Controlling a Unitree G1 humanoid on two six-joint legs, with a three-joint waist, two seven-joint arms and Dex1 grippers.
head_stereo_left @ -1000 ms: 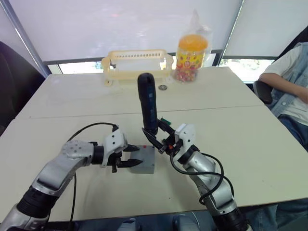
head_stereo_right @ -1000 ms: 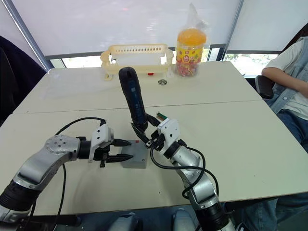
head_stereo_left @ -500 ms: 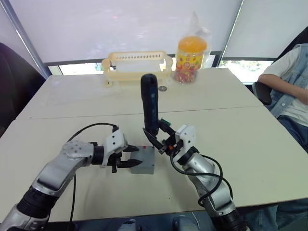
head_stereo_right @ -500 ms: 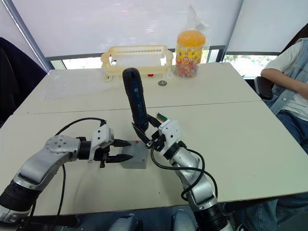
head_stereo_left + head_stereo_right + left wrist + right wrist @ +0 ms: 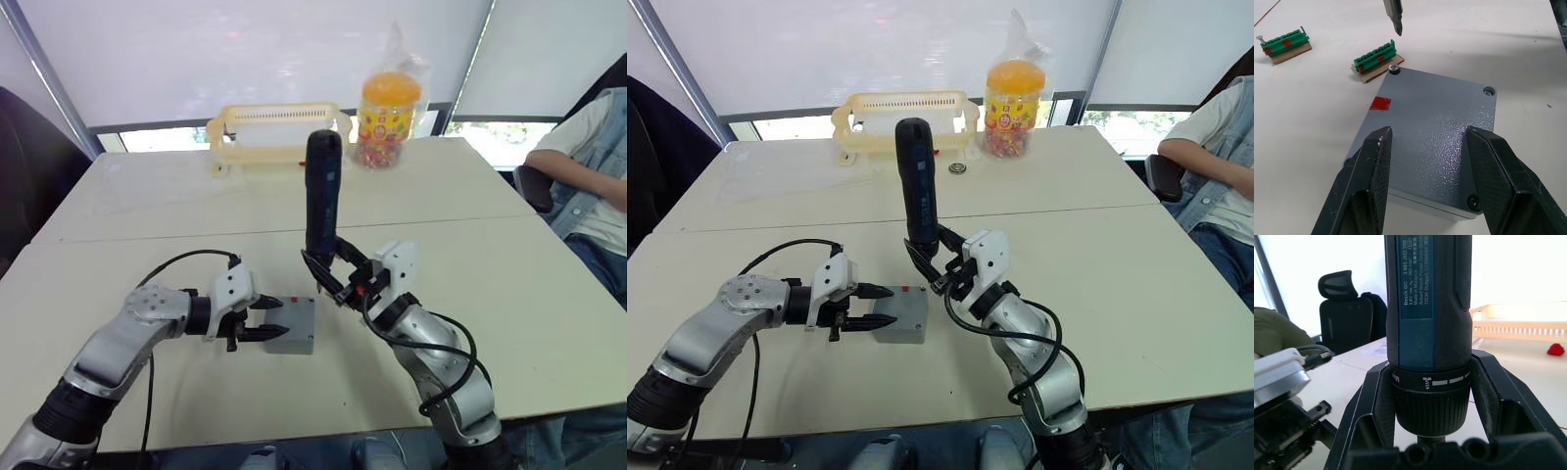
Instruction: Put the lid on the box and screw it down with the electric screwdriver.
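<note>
Right end effector [image 5: 933, 266] clamped on the electric screwdriver [image 5: 917, 186], upright, bit w/ tip just above a corner screw of the lid [image 5: 1430, 132]. Lid's on the box [image 5: 902, 321] on the desk [image 5: 1136, 284]. Left end effector [image 5: 1425, 161] spread, fingers above the box.

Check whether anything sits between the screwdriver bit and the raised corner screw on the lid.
Nothing visible does. The bit hangs in open air above the corner screw; the nearer green block lies beside that corner, off the lid.
</note>
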